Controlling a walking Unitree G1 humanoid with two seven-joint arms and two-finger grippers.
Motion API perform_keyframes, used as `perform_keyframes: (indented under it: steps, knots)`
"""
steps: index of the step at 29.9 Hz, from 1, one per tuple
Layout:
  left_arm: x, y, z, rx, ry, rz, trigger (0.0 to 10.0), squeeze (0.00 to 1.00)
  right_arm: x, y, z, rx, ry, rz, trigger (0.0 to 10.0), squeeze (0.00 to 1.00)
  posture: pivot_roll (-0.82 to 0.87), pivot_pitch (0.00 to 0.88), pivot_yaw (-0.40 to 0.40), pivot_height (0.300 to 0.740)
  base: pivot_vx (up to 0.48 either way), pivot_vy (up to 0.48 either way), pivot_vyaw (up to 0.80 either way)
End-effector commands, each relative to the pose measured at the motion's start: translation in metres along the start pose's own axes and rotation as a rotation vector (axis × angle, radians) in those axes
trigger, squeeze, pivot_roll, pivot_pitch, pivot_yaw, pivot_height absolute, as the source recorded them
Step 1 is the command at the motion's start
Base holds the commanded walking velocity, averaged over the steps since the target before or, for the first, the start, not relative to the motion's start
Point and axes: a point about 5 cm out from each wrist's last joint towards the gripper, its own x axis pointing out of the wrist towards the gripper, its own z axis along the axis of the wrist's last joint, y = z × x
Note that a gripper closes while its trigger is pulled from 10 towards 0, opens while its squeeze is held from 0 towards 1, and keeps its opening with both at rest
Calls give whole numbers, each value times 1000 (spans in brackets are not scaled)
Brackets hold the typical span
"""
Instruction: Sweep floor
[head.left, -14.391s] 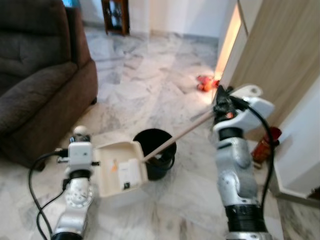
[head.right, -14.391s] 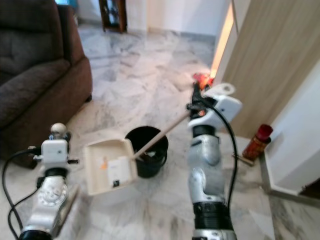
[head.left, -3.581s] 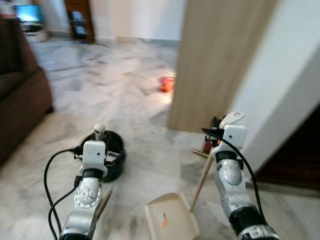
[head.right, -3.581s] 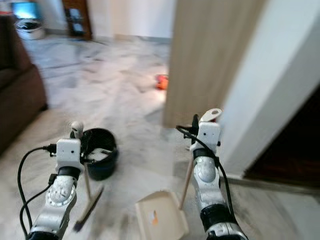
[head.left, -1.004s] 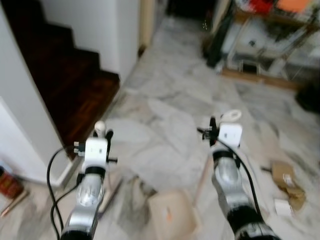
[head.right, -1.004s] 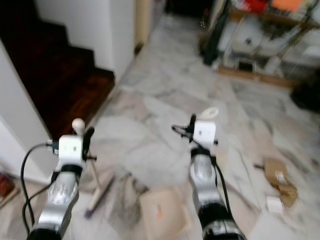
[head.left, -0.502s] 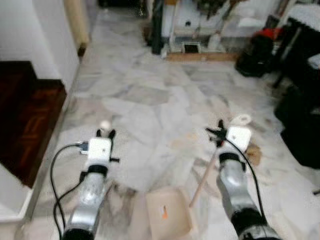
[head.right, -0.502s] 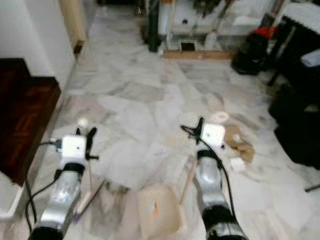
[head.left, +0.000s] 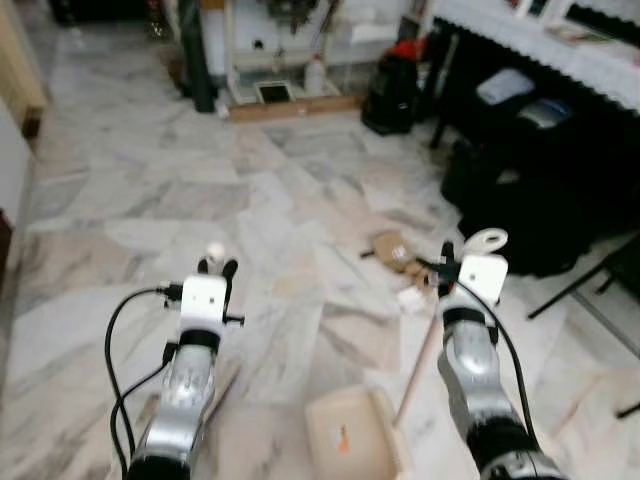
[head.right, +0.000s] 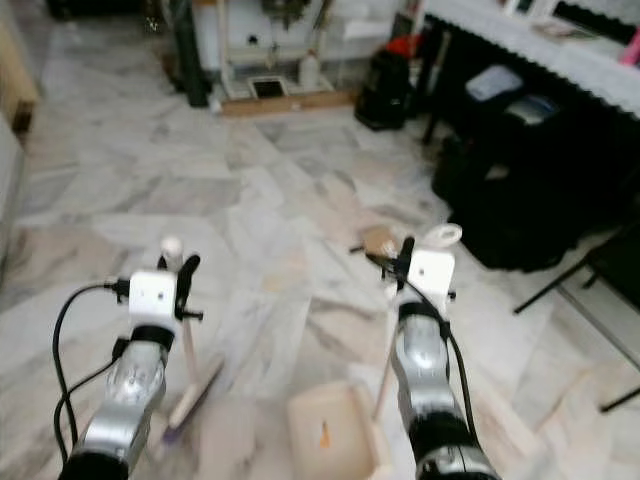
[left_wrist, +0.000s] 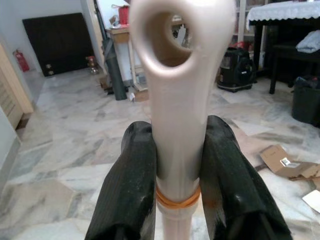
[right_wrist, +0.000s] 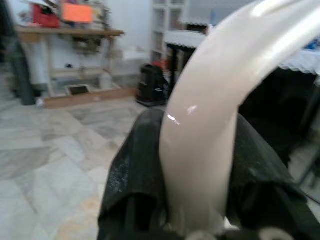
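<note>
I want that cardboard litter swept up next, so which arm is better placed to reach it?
Left: its gripper holds the broom. The cardboard scraps lie nearer the right gripper, which holds the dustpan.

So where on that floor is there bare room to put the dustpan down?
Bare marble lies between the broom and the cardboard scraps. It is crowded by the scraps and the black furniture on the right.

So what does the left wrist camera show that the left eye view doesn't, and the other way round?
Wrist view's extra: the left gripper clamped on the broom handle, with its hanging loop and orange band. Left eye view's extra: the dustpan on the marble floor, its stick held by the right gripper. Shared: that floor and the cardboard scraps.
</note>
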Motion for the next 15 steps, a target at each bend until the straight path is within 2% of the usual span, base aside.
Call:
perform_keyframes:
  steps: [1,12,15]
  knots:
    - [4,-1,10,15,-58,-12,10000,0,5,2,9,28,-42,-6,10000,0,100,0,-44,740,0,0,0]
    - [6,0,10,19,-47,-4,10000,0,5,6,11,39,-46,10,10000,0,101,0,-42,740,0,0,0]
    - [5,1,9,19,-40,-3,10000,0,4,8,13,68,-53,9,10000,0,100,0,-39,740,0,0,0]
